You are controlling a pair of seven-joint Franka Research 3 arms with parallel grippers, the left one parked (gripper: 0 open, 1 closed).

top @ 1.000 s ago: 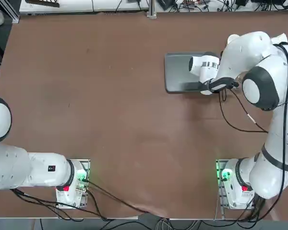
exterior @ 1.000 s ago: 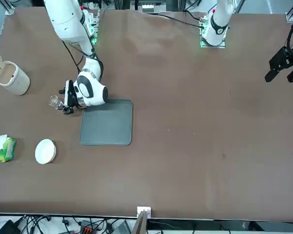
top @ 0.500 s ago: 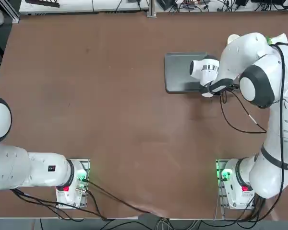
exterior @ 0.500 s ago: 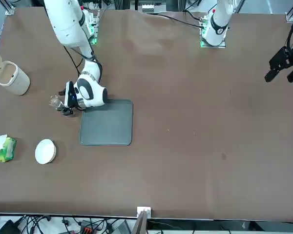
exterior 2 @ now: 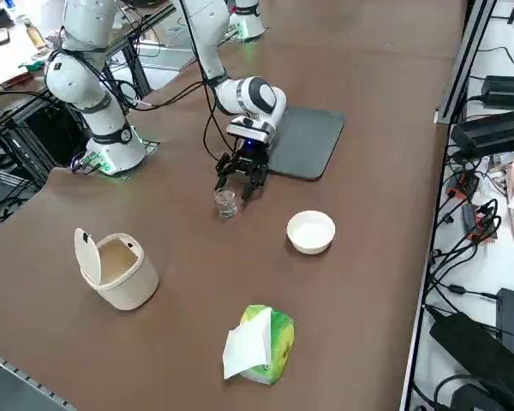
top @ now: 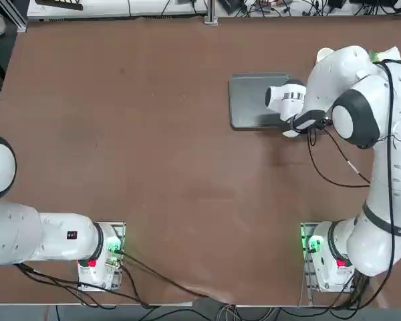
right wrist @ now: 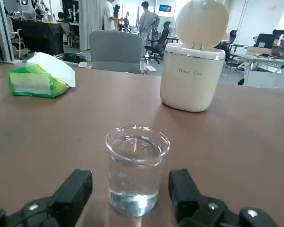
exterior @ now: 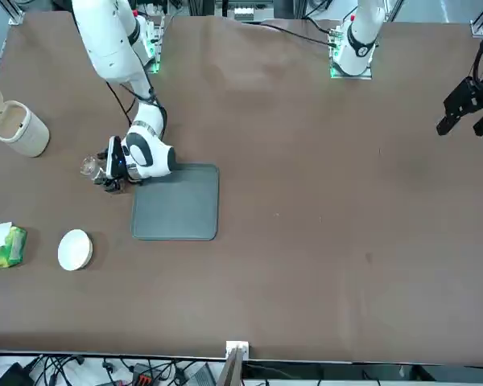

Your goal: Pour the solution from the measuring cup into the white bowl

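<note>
Wrist view: measuring cup [right wrist: 137,169] upright, mouth up, just ahead of open right pincer [right wrist: 131,193] fingers

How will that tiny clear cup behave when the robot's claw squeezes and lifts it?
The measuring cup looks like rigid, smooth glass, so probably stiff yet slippery and breakable. It stands upright, partly filled, so jerky lifting may spill liquid. The open right gripper is just short of it, so an off-centre squeeze could tip something so small.

clear glassy measuring cup [right wrist: 137,169] — matt brown table [right wrist: 255,137]

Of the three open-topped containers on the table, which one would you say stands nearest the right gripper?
The measuring cup: tiny and clear, just ahead of the open right gripper. The white bowl and cream-white lidded trash can stand farther off.
</note>
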